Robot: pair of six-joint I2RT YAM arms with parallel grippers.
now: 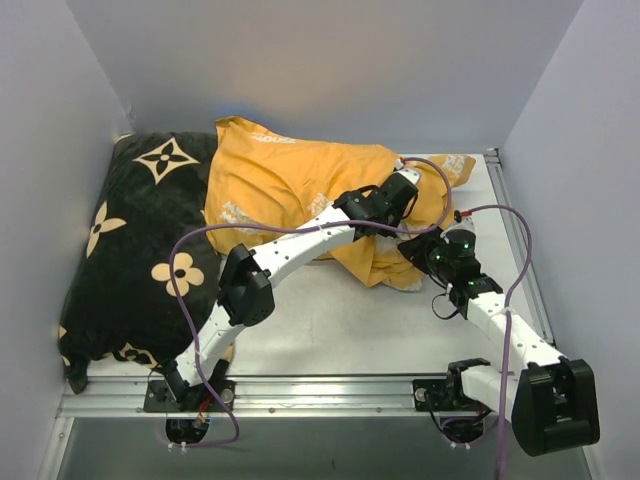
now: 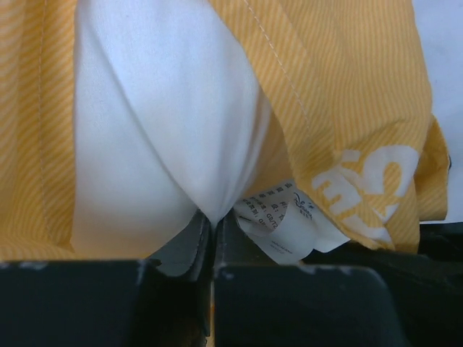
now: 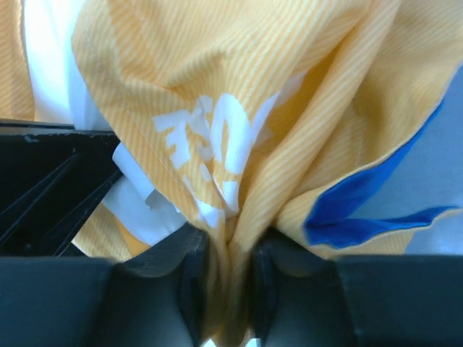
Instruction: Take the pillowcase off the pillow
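The pillowcase (image 1: pixel 290 185) lies orange-yellow side up across the back of the table, with white lettering. My left gripper (image 1: pixel 397 215) reaches into its open end and is shut on a pinch of the white pillow (image 2: pixel 145 123), which bulges out between the orange folds (image 2: pixel 347 94). A white care label (image 2: pixel 286 220) hangs beside the jaws. My right gripper (image 1: pixel 418 247) is shut on a bunched fold of the pillowcase (image 3: pixel 239 144) at its near edge, where the blue inner side (image 3: pixel 354 206) shows. The two grippers are close together.
A large black cushion with beige flower motifs (image 1: pixel 130 250) fills the left side, partly under the pillowcase. Grey walls close in the back and both sides. A metal rail (image 1: pixel 330 385) runs along the near edge. Purple cables loop over both arms.
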